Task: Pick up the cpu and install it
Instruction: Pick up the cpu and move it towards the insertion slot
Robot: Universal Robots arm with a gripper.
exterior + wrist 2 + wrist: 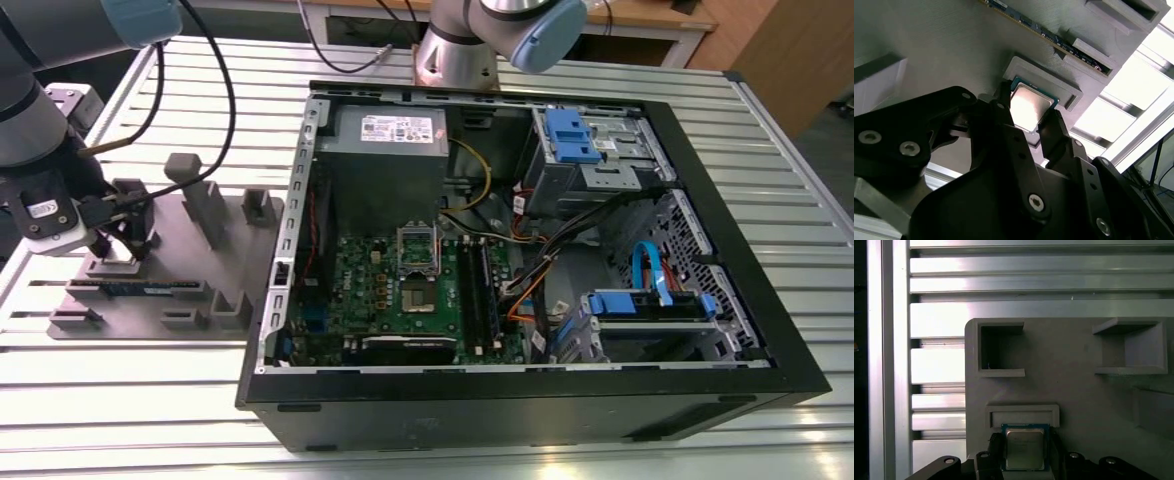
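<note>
cpu (1024, 447): a small flat square with a shiny silver lid and a thin green rim. It lies in a shallow pocket of the fixture plate, close to that plate's edge on the exterior view's left.
gripper (1024, 456): black, with bolted links. Its two fingers (1002, 102) stand on opposite sides of the chip and appear closed on its edges, though the angle makes actual contact hard to confirm.
progress: the grasp looks made, but the chip is not yet lifted out of the pocket. Carrying it and seating it are both left to do.
fixture plate (147, 305): a matte grey slab with a faintly ribbed surface. It carries raised frames, square recesses and upright posts, and sits on the tabletop beside the case.
memory stick (1054, 37): a long thin green board with dark chips, held on edge in a slot of the same plate.
tabletop (160, 390): bright aluminium slats with grooves between them.
case (534, 410): a black metal box lying open, well apart from the chip.
motherboard (387, 290): a green board on the floor of the case.
socket (418, 298): a dark square in a metal frame that looks unfilled, with its cover seemingly raised.
</note>
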